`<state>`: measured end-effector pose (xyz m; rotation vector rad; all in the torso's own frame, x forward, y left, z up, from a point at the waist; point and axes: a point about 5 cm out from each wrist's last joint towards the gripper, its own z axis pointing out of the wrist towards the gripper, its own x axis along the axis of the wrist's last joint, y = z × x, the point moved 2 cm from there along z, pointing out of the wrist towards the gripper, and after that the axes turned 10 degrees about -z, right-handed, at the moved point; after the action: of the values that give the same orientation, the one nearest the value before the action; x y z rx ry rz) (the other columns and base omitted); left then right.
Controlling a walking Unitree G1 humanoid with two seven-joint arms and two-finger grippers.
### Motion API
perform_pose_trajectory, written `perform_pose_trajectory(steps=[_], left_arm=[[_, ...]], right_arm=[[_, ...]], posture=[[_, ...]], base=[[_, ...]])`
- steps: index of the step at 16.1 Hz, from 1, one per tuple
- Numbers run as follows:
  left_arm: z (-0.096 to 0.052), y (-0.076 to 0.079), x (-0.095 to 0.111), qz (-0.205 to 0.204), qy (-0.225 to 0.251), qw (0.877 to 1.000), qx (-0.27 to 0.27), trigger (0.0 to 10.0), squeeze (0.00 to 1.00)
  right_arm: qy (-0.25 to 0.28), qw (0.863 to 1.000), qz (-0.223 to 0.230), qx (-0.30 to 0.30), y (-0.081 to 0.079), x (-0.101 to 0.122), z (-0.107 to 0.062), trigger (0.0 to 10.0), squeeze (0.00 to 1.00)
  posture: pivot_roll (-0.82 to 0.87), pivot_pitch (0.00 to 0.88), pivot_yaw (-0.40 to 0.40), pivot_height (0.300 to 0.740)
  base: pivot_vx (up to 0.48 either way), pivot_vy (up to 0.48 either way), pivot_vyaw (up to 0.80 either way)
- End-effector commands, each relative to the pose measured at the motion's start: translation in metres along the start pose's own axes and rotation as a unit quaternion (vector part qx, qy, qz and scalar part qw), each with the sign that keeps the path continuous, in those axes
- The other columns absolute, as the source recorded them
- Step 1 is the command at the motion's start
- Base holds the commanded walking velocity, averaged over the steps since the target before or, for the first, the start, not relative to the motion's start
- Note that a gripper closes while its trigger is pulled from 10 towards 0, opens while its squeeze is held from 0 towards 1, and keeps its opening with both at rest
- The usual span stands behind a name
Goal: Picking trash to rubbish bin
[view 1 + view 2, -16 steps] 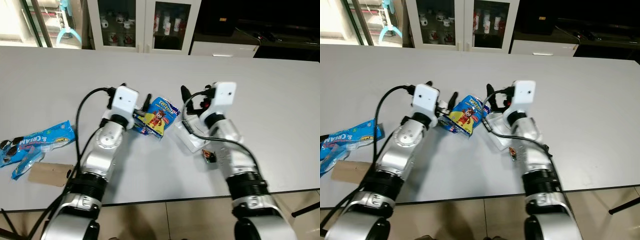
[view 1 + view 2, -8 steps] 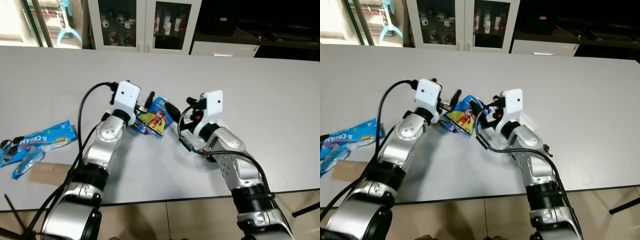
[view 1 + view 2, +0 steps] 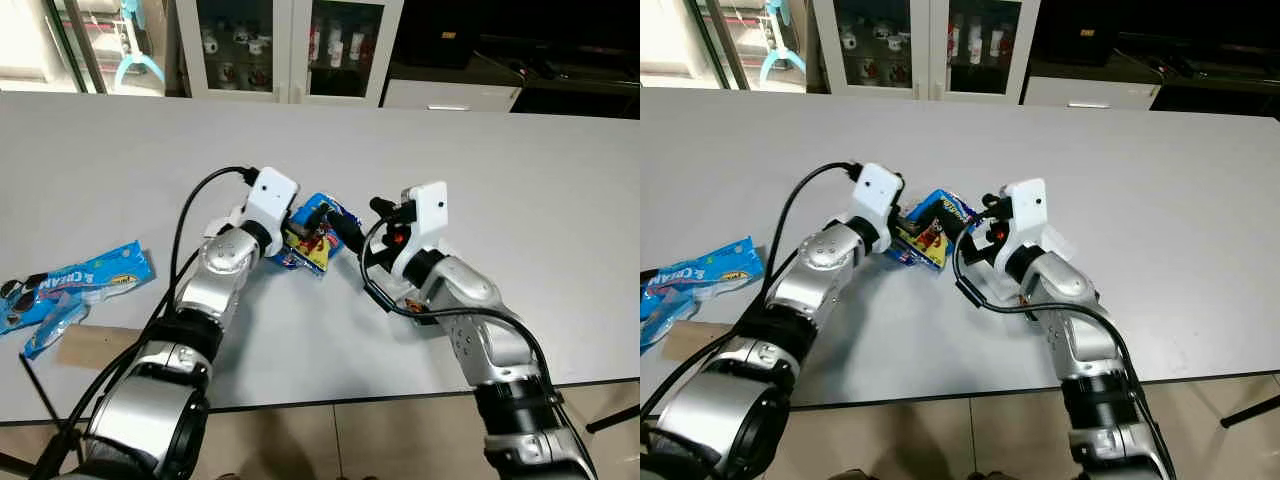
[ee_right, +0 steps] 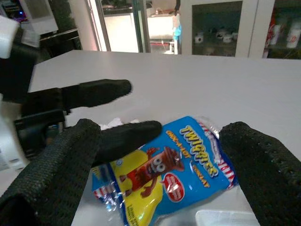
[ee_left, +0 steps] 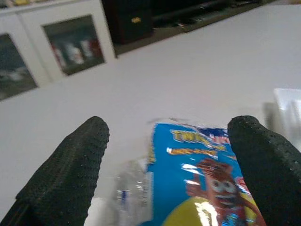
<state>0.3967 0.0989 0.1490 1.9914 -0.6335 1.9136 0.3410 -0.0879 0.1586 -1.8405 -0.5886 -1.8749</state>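
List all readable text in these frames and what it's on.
"TWIGGIES": yellow lettering on the blue and yellow snack wrapper lying on the white table between the left gripper and right gripper; its smaller print is too blurred.
"& CREAM": partial white lettering on the long blue cookie wrapper.
Mugs in the glass-door cabinet: markings too small.

surface: white table (image 3: 560,180) | on it: blue snack packet (image 3: 322,222); blue cookie wrapper (image 3: 75,288); brown card (image 3: 95,347)

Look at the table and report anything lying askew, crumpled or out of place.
A crumpled blue snack packet lies askew on the white table between the open left gripper and open right gripper. A torn blue cookie wrapper sprawls near the table's left edge over a brown card.
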Motion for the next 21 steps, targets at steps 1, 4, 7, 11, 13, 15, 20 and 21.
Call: perform_pose_trajectory(steps=[1,4,7,11,13,15,20,21], left_arm=[[0.005,0.011,0.002,-0.01,-0.002,0.999,-0.041,10.0,0.0],[0.006,0.014,0.002,-0.004,-0.005,0.998,-0.056,10.0,0.0],[0.007,0.015,0.002,0.007,-0.007,0.998,-0.065,10.0,0.0],[0.007,0.017,0.0,0.011,-0.013,0.997,-0.078,10.0,0.0],[0.008,0.018,0.001,0.004,-0.012,0.997,-0.08,10.0,0.0],[0.009,0.021,-0.001,0.007,-0.021,0.996,-0.091,10.0,0.0],[0.013,0.037,-0.018,0.02,-0.068,0.992,-0.104,10.0,0.0],[0.014,0.037,-0.019,0.034,-0.073,0.991,-0.102,10.0,0.0]], right_arm=[[-0.012,1.0,0.0,0.017,-0.003,-0.003,-0.007,10.0,0.0],[-0.032,0.999,-0.002,0.023,-0.004,-0.01,-0.012,10.0,0.0],[-0.092,0.996,-0.02,0.01,0.004,-0.033,-0.025,10.0,0.0],[-0.114,0.993,-0.028,0.019,0.002,-0.04,-0.031,10.0,0.0],[-0.114,0.993,-0.026,0.019,0.002,-0.041,-0.031,10.0,0.0],[-0.114,0.993,-0.024,0.021,0.001,-0.04,-0.031,10.0,0.0],[-0.106,0.994,-0.025,0.024,-0.002,-0.038,-0.031,10.0,0.0],[-0.105,0.994,-0.024,0.025,-0.003,-0.037,-0.032,10.0,0.0]], posture=[[-0.07,0.043,-0.067,0.74],[-0.08,0.046,-0.063,0.74],[-0.08,0.046,-0.061,0.74],[-0.08,0.041,-0.06,0.74],[-0.08,0.041,-0.059,0.74],[-0.08,0.04,-0.058,0.74],[-0.09,0.037,-0.044,0.74],[-0.09,0.038,-0.044,0.74]], base=[[0.0,0.0,0.0],[0.0,0.0,0.0],[0.0,0.0,0.0],[0.0,0.0,0.0],[0.0,0.0,0.0],[0.0,0.0,0.0],[0.0,0.0,0.0],[0.0,0.0,0.0]])
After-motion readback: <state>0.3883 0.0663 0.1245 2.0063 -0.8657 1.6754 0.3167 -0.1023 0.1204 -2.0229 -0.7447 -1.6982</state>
